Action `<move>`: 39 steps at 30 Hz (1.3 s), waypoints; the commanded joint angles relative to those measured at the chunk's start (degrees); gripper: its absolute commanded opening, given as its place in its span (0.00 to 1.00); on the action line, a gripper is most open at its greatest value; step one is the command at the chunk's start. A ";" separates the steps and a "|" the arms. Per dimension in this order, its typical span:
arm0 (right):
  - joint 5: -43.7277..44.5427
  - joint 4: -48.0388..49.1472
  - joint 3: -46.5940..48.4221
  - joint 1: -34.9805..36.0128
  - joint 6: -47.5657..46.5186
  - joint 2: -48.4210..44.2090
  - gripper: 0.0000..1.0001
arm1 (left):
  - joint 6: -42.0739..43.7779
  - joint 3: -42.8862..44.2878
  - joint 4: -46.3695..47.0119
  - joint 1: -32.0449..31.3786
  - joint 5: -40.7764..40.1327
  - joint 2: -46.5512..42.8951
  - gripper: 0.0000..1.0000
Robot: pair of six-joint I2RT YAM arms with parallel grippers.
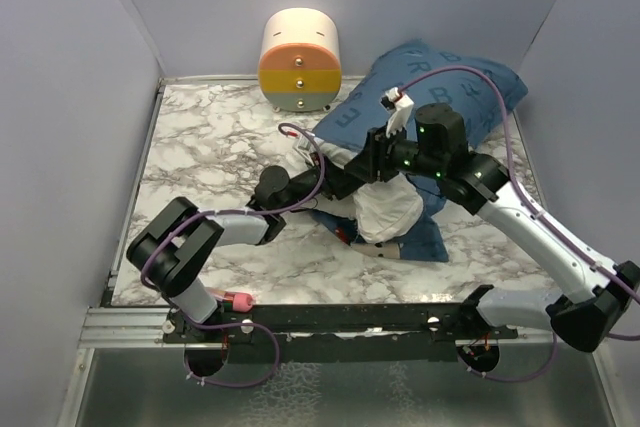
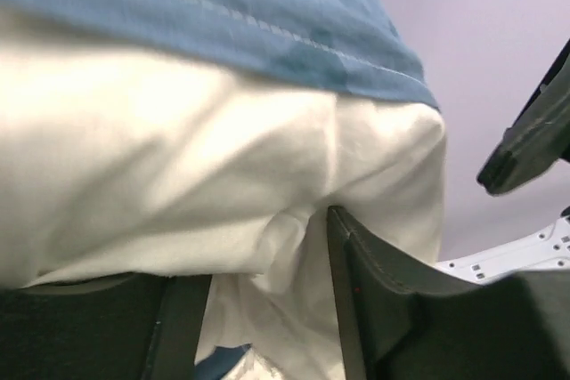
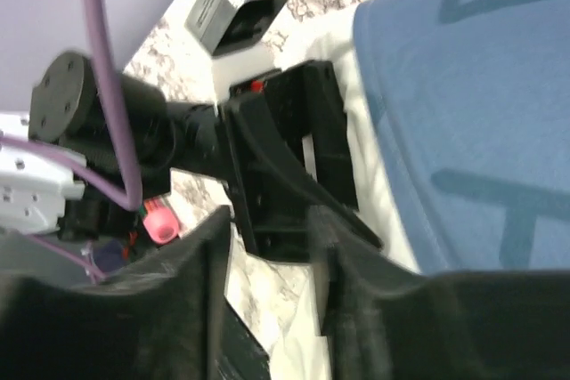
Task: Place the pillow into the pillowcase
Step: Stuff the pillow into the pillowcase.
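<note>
Top view: white-and-grey marble-look table [image 1: 220,147] with both arms meeting dead centre. The left arm [image 1: 220,232] comes off its base at 7 o'clock, doubles back at a chunky black elbow, then runs low and flat toward 3 o'clock. The right arm [image 1: 530,217] starts at 5 o'clock, and its white link climbs toward 10 o'clock, with the wrist tipped down over the bedding. Purple cables [image 1: 455,72] loop off both.

The pillowcase [image 1: 425,59] is a soft blue cloth with darker letters and a stitched hem. It's stuffed plump and lies from the centre out to 1 o'clock. The pillow [image 1: 385,209] is mostly inside it. Only one wrinkly white end bulges out of the mouth at the centre, facing 6 o'clock, with a flap of blue under it.

At 12 o'clock against the back wall there's a small round-topped chest of drawers, cream on top with an orange band.

The left gripper [image 2: 258,255] has its jaws spread, and white pillow cloth sags into the gap just under the blue hem. The right gripper [image 3: 272,238] is parted too, with nothing between the jaws, hanging right over the left one.
</note>
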 commanded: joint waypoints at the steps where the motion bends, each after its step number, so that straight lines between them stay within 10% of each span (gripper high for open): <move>1: 3.71 -6.29 2.78 0.66 -5.65 -5.01 0.49 | 3.03 -2.33 -11.55 1.52 -1.76 -7.05 0.62; 6: 11.68 -12.19 6.39 0.03 -7.88 -6.71 0.70 | 4.12 -6.25 -26.95 2.27 -0.65 -19.33 0.69; 17: 16.09 -18.23 -0.91 -5.24 -6.75 -9.13 0.63 | -2.65 -11.10 -45.32 5.33 3.74 -42.79 0.78; 28: 1.66 -11.56 1.29 -5.23 -9.86 -11.57 0.63 | -10.48 -2.91 -48.76 1.98 0.15 -36.18 0.81; 39: -2.25 -17.37 29.70 -3.12 -16.72 16.23 0.69 | -17.25 -7.75 -57.93 4.20 -16.87 -48.25 0.80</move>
